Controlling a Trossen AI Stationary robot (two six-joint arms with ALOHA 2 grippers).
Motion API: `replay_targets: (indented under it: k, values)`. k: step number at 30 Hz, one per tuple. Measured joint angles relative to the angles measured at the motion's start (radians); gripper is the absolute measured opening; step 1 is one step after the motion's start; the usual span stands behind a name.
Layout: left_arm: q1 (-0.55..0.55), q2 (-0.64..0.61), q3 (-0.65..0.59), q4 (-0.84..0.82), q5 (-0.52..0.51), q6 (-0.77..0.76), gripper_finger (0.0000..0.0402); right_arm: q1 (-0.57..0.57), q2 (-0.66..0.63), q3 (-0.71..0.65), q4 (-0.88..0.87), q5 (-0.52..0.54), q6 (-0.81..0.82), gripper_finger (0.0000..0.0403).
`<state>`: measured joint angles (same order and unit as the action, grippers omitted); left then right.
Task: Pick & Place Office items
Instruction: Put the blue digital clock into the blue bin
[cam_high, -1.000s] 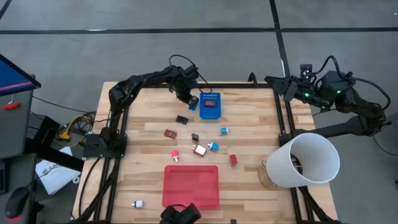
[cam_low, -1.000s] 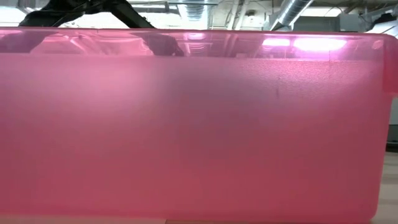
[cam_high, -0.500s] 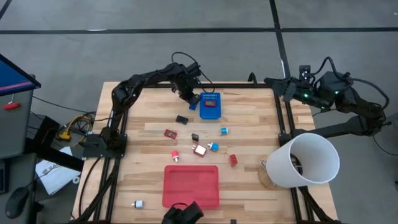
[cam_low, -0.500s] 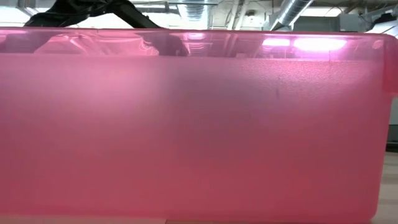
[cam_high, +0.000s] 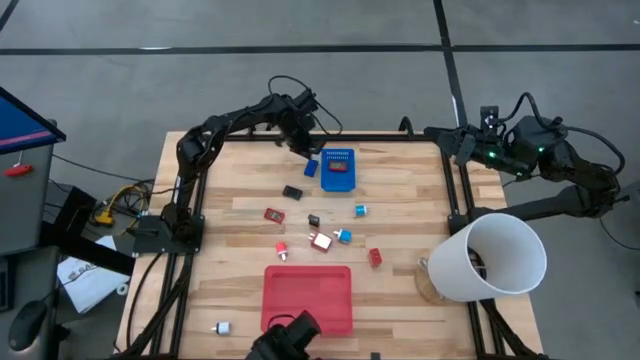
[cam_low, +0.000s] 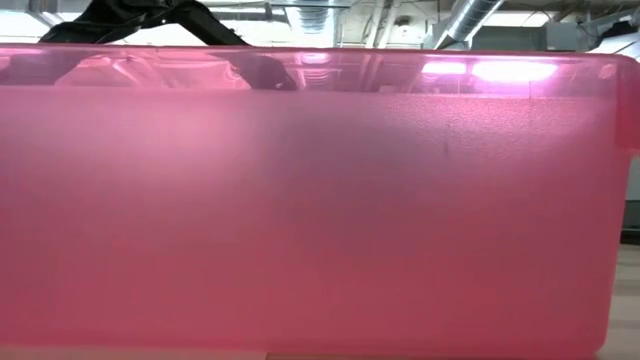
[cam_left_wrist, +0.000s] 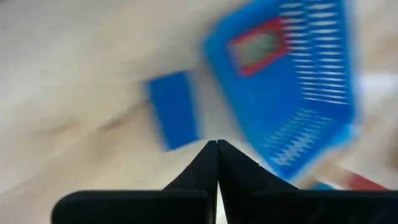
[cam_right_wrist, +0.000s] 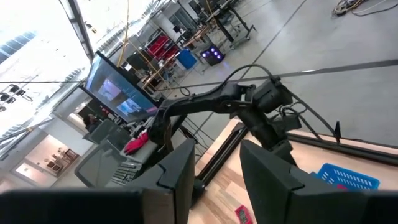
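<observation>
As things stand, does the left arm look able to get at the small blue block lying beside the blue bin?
Probably yes. The left end effector, fingers shut, hovers just beyond the blue block, which lies apart from the blue bin with nothing over it.

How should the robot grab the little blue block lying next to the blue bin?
From straight above. The blue block lies flat on the table, just left of the blue bin. Its long sides run toward the table's far edge, so I would pinch across its short width. The left pincer, shut, hovers beside it and would have to open first. The bin's wall is close, so that finger has little room.
</observation>
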<state>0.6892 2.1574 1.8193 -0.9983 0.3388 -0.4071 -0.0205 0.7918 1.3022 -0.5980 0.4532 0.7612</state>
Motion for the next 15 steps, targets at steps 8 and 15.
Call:
replay_targets:
  k: [8,15]
  values:
    - [0.014,0.008,-0.018,-0.116,-0.022,-0.009,0.0000,0.038,0.000,0.000,0.000,0.029,0.002,0.0123]
    - [0.025,0.009,-0.033,-0.014,0.251,-0.071,0.0000,0.066,0.000,0.000,-0.006,0.047,-0.018,0.0123]
